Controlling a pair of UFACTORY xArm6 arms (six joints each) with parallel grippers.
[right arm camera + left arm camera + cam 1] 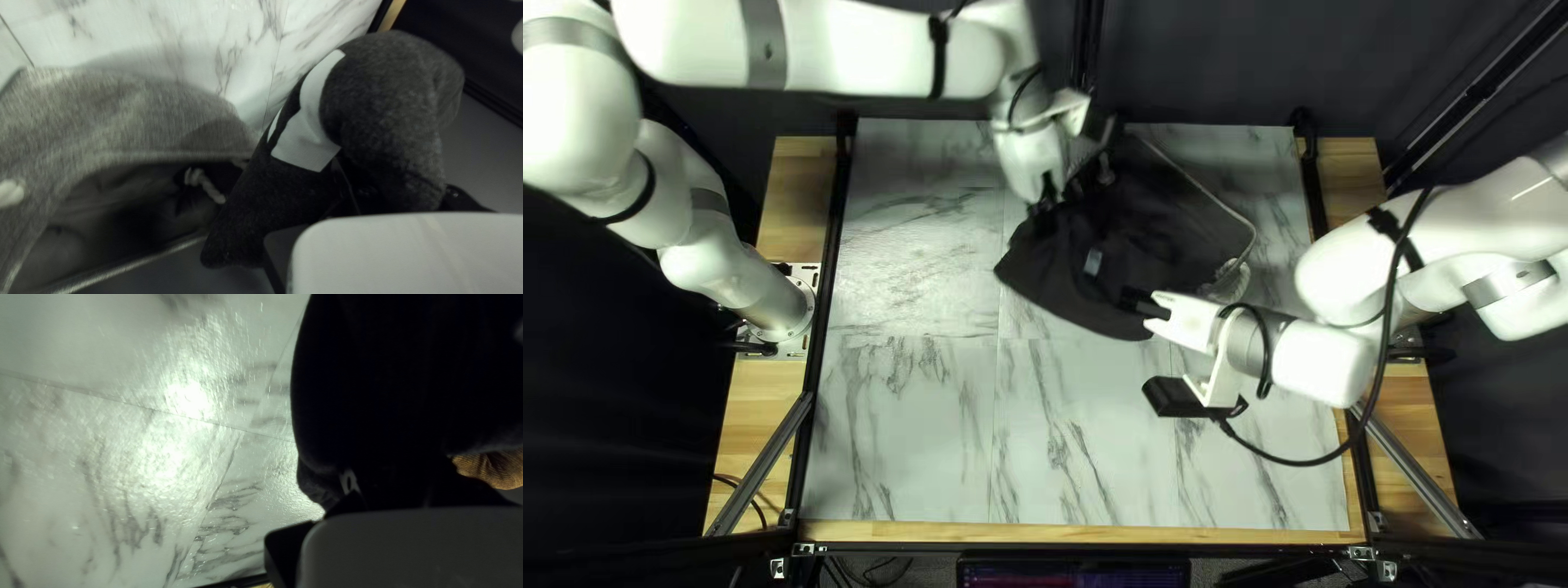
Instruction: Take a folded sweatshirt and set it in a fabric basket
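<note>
marble-look tbl (904, 436), dk curtain (1220, 54) behind, wood edging (768, 381)

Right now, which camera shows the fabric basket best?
The right wrist view: it looks into the open basket, close up. The top left view shows mainly its rim, near the sweatshirt. In the left wrist view I can't make it out.

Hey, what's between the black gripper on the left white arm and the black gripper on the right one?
The dark cloth sweatshirt spans the stretch between left gripper and right gripper, as the top left view shows.
</note>
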